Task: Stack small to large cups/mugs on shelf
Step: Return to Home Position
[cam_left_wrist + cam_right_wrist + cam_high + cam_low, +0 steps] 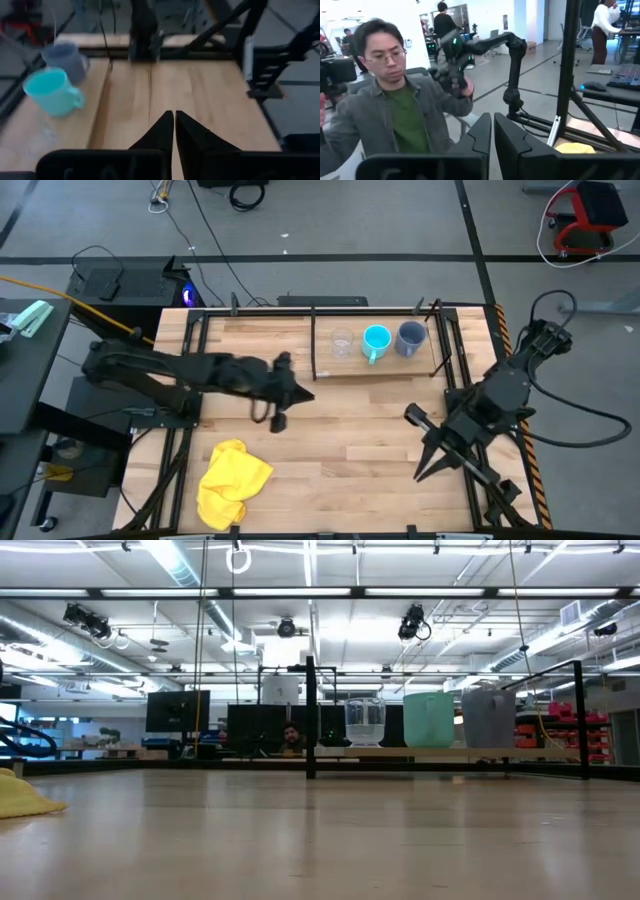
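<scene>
Three vessels stand upright in a row on the raised light-wood shelf at the table's far side: a clear glass cup, a cyan mug and a grey-blue mug. The low view shows the shelf board with the glass cup, the cyan mug and the grey-blue mug on it. My left gripper is shut and empty over the table, near and left of the shelf; its wrist view shows both mugs off to one side. My right gripper is shut and empty at the near right.
A yellow cloth lies crumpled at the table's near left. Thin black uprights frame the shelf. A person shows in the right wrist view beyond the table. Bare wood lies between the two arms.
</scene>
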Available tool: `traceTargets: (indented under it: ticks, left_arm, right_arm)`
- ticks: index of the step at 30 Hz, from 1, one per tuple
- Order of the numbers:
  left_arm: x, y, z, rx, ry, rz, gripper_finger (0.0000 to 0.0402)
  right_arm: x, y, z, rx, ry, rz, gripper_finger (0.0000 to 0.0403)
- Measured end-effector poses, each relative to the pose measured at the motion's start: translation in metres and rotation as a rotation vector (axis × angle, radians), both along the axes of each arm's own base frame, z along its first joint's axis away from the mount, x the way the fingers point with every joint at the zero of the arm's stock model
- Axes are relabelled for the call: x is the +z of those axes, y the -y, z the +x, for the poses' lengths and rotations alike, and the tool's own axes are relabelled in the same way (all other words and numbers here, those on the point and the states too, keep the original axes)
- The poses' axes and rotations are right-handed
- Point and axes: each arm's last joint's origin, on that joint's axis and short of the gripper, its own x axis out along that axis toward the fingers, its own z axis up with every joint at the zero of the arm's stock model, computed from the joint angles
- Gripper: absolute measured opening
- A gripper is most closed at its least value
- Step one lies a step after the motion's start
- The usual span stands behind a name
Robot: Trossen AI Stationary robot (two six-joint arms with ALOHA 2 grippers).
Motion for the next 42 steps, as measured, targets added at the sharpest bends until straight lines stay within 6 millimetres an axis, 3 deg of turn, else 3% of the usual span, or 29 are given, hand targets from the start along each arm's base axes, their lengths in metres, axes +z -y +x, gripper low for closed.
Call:
traceTargets:
  ticks: [3,7,13,18,24,31,37,42]
  left_arm:
    - [0.025,-0.002,-0.021,-0.019,0.071,0.025,0.0032]
    - [0.038,-0.018,-0.050,0.022,0.080,0.036,0.0036]
    - [0.030,-0.042,-0.085,0.126,0.119,0.012,0.0029]
    - [0.012,-0.054,-0.114,0.194,0.181,-0.033,0.0023]
    - [-0.004,-0.060,-0.148,0.215,0.317,-0.053,0.0030]
    - [-0.022,-0.062,-0.186,0.270,0.404,-0.073,0.0035]
    - [-0.034,-0.060,-0.215,0.289,0.497,-0.093,0.0027]
    - [-0.046,-0.057,-0.234,0.291,0.557,-0.121,0.0023]
  right_arm:
    - [0.000,0.004,0.003,-0.004,0.008,-0.013,0.0029]
    - [0.004,0.022,0.001,0.051,0.018,-0.013,0.0029]
    - [0.020,0.067,-0.029,-0.028,0.069,-0.004,0.0029]
    - [0.022,0.101,-0.078,-0.107,0.183,0.050,0.0029]
    - [-0.006,0.128,-0.135,-0.189,0.327,0.176,0.0029]
    - [-0.052,0.144,-0.171,-0.211,0.392,0.279,0.0029]
    - [-0.082,0.150,-0.181,-0.228,0.410,0.326,0.0029]
    - [-0.107,0.147,-0.174,-0.223,0.382,0.342,0.0029]
